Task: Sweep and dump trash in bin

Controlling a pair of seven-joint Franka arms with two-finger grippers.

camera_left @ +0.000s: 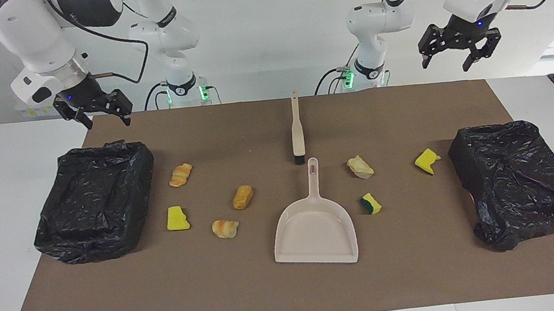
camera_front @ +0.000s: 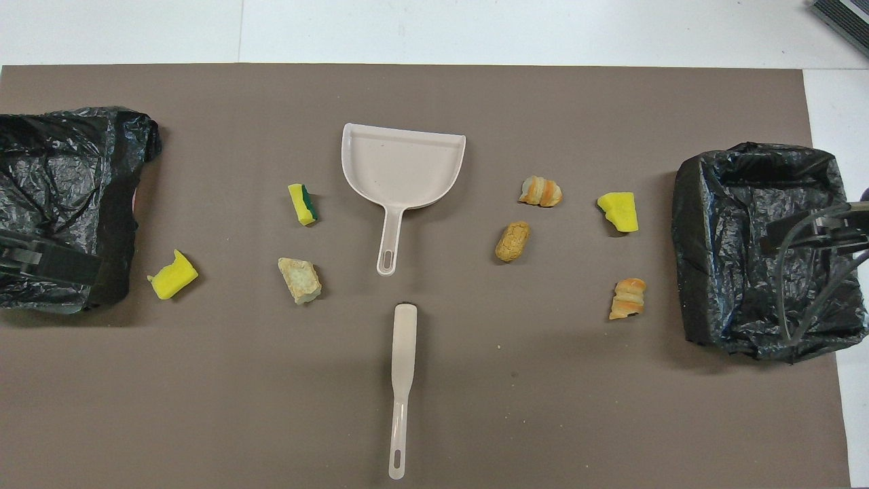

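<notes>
Several pieces of trash lie on the brown mat: a yellow sponge chunk [camera_left: 427, 160], a pale bread piece [camera_left: 360, 167] and a green-sided sponge [camera_left: 371, 203] toward the left arm's end. A tan bun [camera_left: 243, 197], two striped pastries [camera_left: 180, 175] [camera_left: 225, 228] and another yellow sponge [camera_left: 177, 218] lie toward the right arm's end. Two black-lined bins [camera_left: 93, 203] [camera_left: 518, 178] stand at the mat's ends. My left gripper [camera_left: 446, 62] hangs open and empty high in the air. My right gripper [camera_left: 107, 122] waits open above the corner of its bin.
A beige dustpan [camera_left: 314, 228] [camera_front: 404, 166] lies mid-mat with its handle toward the robots. A beige hand brush [camera_left: 297, 130] [camera_front: 403, 367] lies in line with it, nearer to the robots, bristles toward the pan handle. White table borders the mat [camera_left: 249, 290].
</notes>
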